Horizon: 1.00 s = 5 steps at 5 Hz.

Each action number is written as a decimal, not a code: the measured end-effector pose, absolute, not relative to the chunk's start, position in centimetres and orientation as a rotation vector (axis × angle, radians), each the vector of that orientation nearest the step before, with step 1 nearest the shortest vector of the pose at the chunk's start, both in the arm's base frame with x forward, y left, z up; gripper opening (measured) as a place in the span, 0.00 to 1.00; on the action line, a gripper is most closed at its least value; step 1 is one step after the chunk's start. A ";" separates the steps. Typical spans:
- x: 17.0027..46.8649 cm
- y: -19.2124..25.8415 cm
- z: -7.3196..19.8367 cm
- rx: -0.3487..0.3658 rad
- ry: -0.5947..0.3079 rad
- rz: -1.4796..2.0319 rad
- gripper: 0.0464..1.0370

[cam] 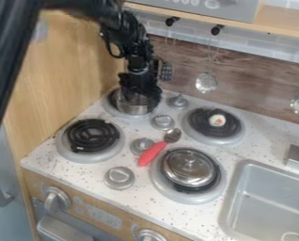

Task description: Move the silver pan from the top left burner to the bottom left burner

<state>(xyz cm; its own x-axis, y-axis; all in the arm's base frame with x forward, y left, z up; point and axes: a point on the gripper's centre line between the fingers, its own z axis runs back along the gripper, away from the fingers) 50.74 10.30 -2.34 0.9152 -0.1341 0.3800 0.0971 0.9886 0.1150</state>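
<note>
The black fingers hang down at the back left of the bench, against the silver pan. How far apart they stand, and whether they have hold of the pan, cannot be told, as their tips merge with its dark upper part. The pan is just below the fingers, at the top left burner, its shiny side facing the camera

Nearer the camera than the fingers and to their left lies the bottom left burner, its black coil bare. A small knob is just right of the fingers, and a second sits below and right of them. Farther below come a third knob and a larger one. Below and to the right of the fingers, a spoon lies slanted, its red handle toward the camera; beyond it from the fingers is a lid on the bottom right burner. Right of the fingers, the top right burner bears a small white and orange thing. A black turner hangs up and right of the fingers, and the sink is well apart from them, at lower right
</note>
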 end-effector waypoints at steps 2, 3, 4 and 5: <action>51.4 9.5 -3.7 0.079 -0.384 -0.137 0.59; 51.2 9.3 -4.2 0.070 -0.388 -0.142 0.30; 50.2 8.8 -4.3 0.042 -0.380 -0.142 0.11; 49.3 8.1 -2.4 0.010 -0.405 -0.168 0.03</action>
